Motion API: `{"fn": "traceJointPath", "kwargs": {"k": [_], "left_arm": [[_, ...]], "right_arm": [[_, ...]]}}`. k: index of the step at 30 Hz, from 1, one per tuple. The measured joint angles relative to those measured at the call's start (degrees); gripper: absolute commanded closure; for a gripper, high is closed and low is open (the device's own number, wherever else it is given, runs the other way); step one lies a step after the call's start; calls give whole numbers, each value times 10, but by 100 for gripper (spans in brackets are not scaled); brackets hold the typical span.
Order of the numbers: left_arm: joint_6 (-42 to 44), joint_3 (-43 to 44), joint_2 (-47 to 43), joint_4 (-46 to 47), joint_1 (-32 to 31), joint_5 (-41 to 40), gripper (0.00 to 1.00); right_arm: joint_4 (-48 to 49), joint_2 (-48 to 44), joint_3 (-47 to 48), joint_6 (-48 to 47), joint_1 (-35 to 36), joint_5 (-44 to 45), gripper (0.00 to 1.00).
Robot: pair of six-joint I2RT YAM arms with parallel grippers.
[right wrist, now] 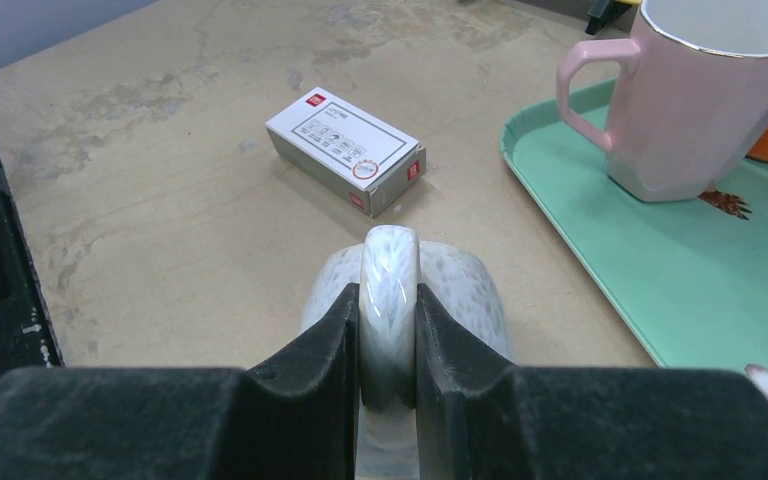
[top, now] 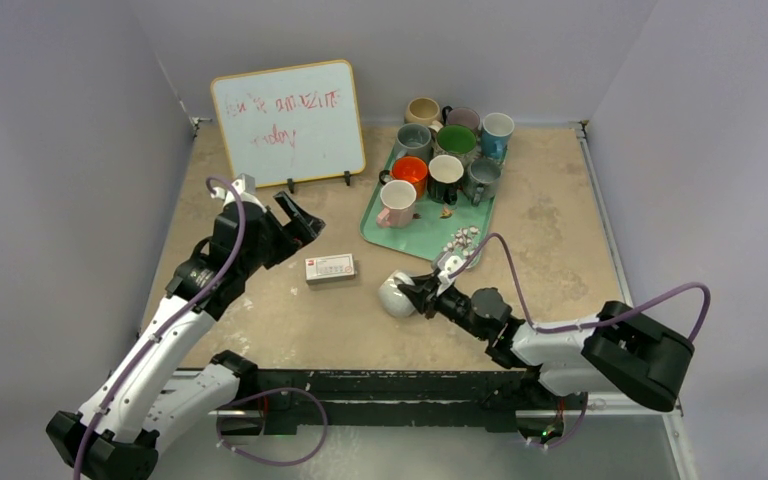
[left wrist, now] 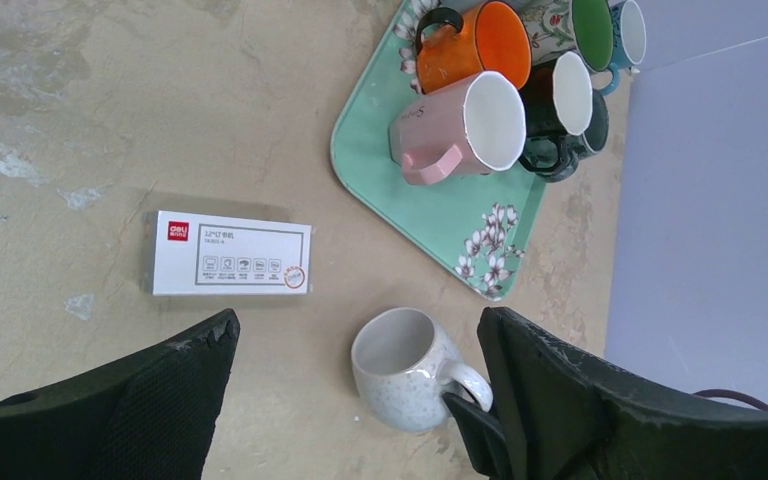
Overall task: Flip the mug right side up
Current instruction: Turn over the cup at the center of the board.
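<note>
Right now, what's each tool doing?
Left tool: open, holding nothing.
Right tool: closed on the handle of the speckled white ceramic mug.

Box (top: 329, 268) left of mug (top: 397, 293); tray (top: 412, 233) behind

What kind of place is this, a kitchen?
Probably a robot lab test bench, not a kitchen: grey partition walls box in the worn table, two robot arms are bolted to its edge, and a whiteboard stands by a tray of mugs.

White grey-speckled mug (left wrist: 405, 378); mint floral tray (left wrist: 430, 222); pink mug (left wrist: 438, 135); orange mug (left wrist: 460, 50)
</note>
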Motion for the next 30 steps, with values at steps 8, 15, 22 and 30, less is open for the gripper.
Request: {"fn": "traceJointPath", "kwargs": {"k": [8,15,22,30], "left_arm": [[-77,0,28,-19,0,34,19],[-122,0,44,-44,0,58,22],[-126,0,41,-45,0,60,22],[-137,0,44,-43,0,64,24]], "right_arm": [[-43,-3,25,-19,12,3,100],[-124,5,78,-40,21,-17,72],[-129,5,76,-47,21,-26,64],[-134,-8,68,-68,21,-22,99]]}}
